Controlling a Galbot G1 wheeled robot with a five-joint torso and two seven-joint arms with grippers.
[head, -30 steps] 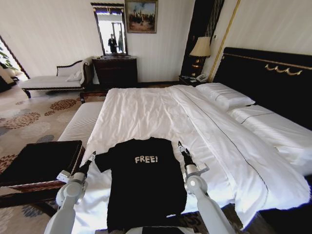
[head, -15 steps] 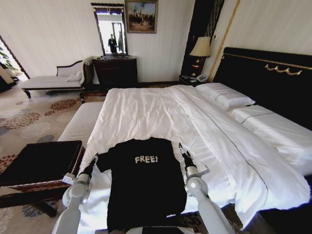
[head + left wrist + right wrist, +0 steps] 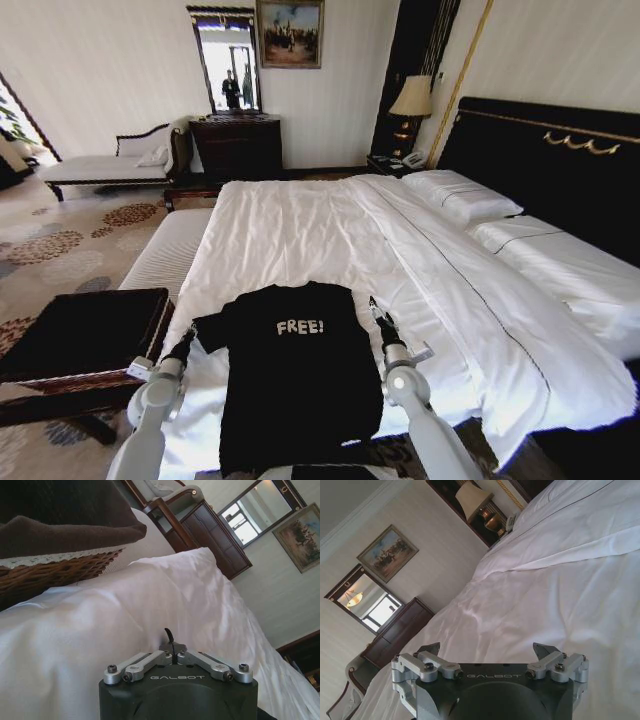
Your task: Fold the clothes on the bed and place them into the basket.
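Lying flat and unfolded on the bed (image 3: 300,225), the T-shirt (image 3: 295,375) is awaiting folding, left gripper (image 3: 187,340) pinched together, right gripper (image 3: 378,315) spread apart, basket (image 3: 80,335) waiting.

left gripper (image 3: 187,338) has drawn back toward the near edge of the bed (image 3: 300,230), now beside the T-shirt (image 3: 295,370) sleeve | right gripper (image 3: 377,312) has slipped slightly nearer along the shirt's other side
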